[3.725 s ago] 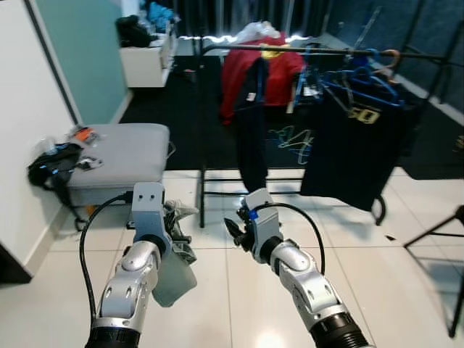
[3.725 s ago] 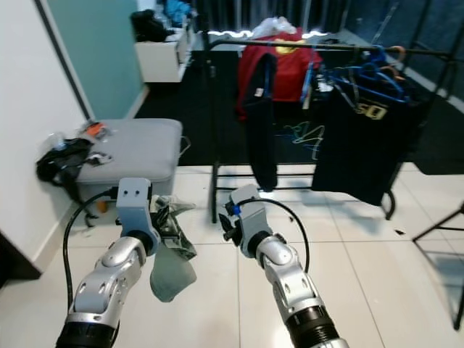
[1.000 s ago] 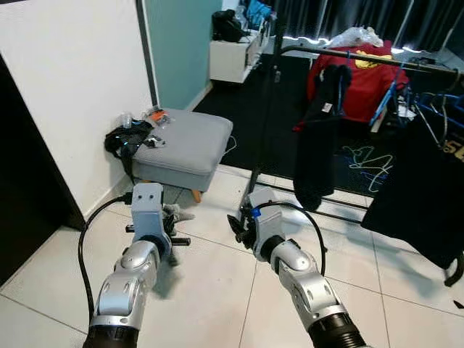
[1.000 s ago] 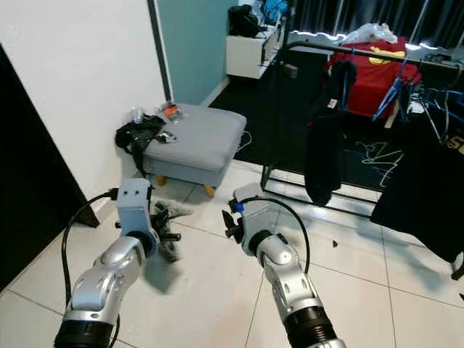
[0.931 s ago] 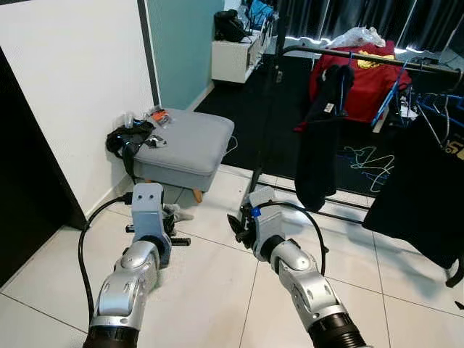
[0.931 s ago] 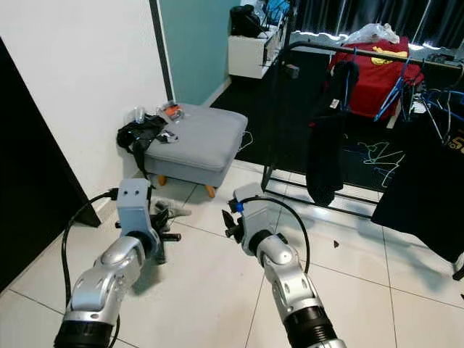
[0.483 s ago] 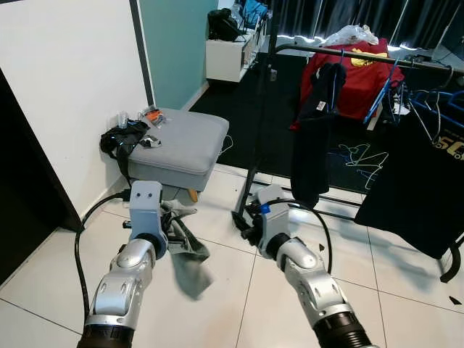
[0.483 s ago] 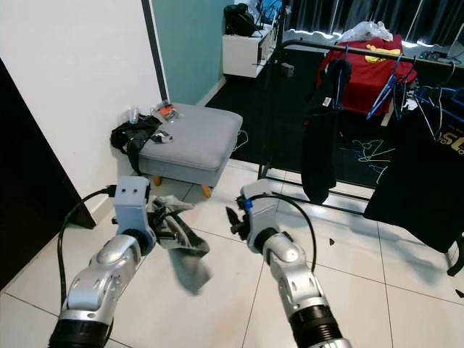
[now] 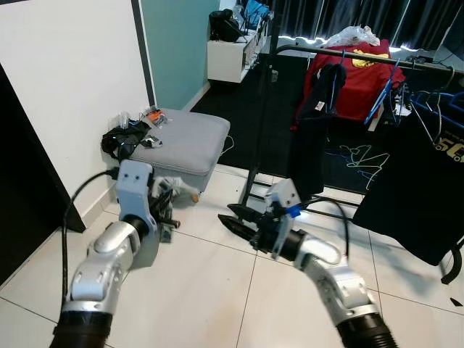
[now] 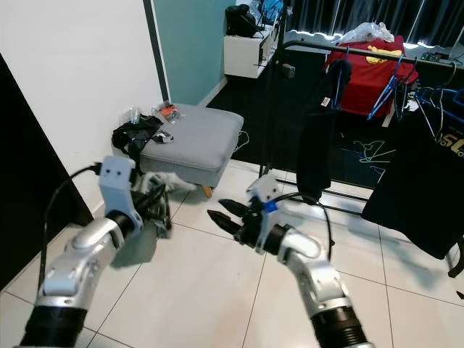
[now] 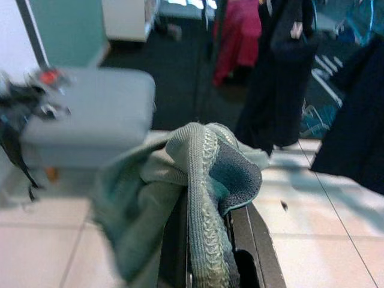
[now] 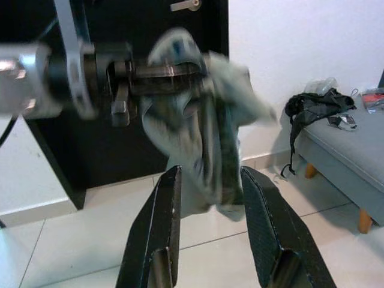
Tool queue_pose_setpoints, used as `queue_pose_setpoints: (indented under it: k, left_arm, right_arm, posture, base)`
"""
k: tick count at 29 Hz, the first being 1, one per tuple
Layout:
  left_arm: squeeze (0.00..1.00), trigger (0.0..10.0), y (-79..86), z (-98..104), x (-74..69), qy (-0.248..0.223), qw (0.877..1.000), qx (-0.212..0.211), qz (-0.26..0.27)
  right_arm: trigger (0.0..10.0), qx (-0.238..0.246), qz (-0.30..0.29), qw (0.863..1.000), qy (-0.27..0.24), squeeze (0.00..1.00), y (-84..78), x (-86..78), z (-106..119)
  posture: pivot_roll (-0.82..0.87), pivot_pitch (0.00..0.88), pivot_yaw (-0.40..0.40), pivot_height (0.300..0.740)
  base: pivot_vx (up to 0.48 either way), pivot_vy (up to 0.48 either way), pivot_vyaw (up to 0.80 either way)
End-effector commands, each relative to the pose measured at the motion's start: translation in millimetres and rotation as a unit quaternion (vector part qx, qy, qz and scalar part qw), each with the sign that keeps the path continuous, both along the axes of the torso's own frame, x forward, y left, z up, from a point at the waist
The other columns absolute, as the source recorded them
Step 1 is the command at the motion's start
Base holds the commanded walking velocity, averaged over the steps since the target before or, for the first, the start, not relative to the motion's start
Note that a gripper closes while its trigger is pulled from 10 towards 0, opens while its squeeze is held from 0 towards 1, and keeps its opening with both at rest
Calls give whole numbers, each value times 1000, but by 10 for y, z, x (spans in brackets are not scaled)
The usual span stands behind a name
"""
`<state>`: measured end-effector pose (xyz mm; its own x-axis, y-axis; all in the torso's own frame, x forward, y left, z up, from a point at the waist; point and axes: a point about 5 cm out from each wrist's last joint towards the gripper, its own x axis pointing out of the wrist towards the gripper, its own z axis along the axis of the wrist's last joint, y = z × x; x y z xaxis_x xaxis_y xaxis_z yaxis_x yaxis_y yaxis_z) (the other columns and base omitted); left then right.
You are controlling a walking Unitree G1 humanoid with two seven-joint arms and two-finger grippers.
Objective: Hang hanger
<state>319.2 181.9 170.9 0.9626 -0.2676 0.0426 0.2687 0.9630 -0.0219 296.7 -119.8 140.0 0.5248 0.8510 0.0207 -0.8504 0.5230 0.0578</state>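
Nearest, our left end effector (image 9: 165,212) grips a grey-green garment (image 11: 192,198) while our right end effector (image 10: 226,213) reaches toward it, fingers spread. We should steady the cloth before carrying it to the clothes rail (image 9: 348,54) beyond, where blue hangers (image 9: 384,90) hang.

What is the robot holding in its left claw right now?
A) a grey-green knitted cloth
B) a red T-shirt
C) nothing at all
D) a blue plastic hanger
A: the left claw is shut on a bunched grey-green knitted cloth, which drapes over its black fingers in the left wrist view, while the right claw points at it with its fingers open.
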Motion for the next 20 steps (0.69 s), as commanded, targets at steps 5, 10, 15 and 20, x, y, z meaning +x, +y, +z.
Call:
queue_pose_setpoints:
  k: [5, 10, 15, 20]
  left_arm:
    - [0, 10000, 68, 82, 42, -17, 1000, -1, -9]
    - [0, 10000, 123, 141, 50, -27, 999, -2, -18]
    - [0, 10000, 116, 154, 47, -29, 999, -7, -26]
    - [0, 10000, 31, 203, 16, -37, 997, -23, -60]
  right_arm:
    - [10000, 16, -9, 1000, 0, 0, -118, 11, 30]
    - [10000, 38, 27, 999, -2, 0, -180, -82, 98]
    - [10000, 31, 37, 999, -3, 0, -194, -111, 98]
    - [10000, 7, 5, 1000, -11, 0, -228, -63, 57]
  posture:
    - [43, 1, -23, 740]
    - [41, 6, -18, 740]
    - [40, 9, -16, 740]
    - [41, 6, -14, 740]
  base:
    - [0, 0, 0]
    - [0, 0, 0]
    - [0, 0, 0]
    - [0, 0, 0]
